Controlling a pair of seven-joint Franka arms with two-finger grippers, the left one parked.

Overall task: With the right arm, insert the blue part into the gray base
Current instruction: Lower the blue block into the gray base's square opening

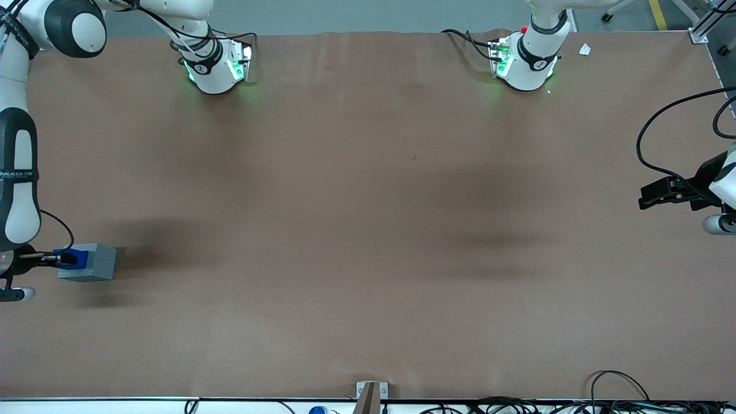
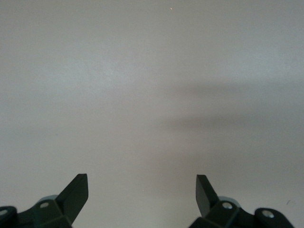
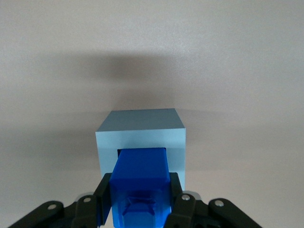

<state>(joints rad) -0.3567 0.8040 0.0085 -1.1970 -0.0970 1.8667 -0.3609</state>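
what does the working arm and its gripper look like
The right arm is made of white rounded links with black bands at the joints, light lettering on one band, and thin black cables along it. Its base glows green. The gripper is black, with angular fingers and small silver screws.

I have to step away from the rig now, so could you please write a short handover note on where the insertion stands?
Pincer: shut on the blue part, at the working arm's end of the table, level with the gray base.
Base: hangs on the blue part's tip above the table, its recess facing the pincer.
Done: part picked up and its tip entered into the recess.
Left: push the part fully in, open the pincer, draw the arm away.
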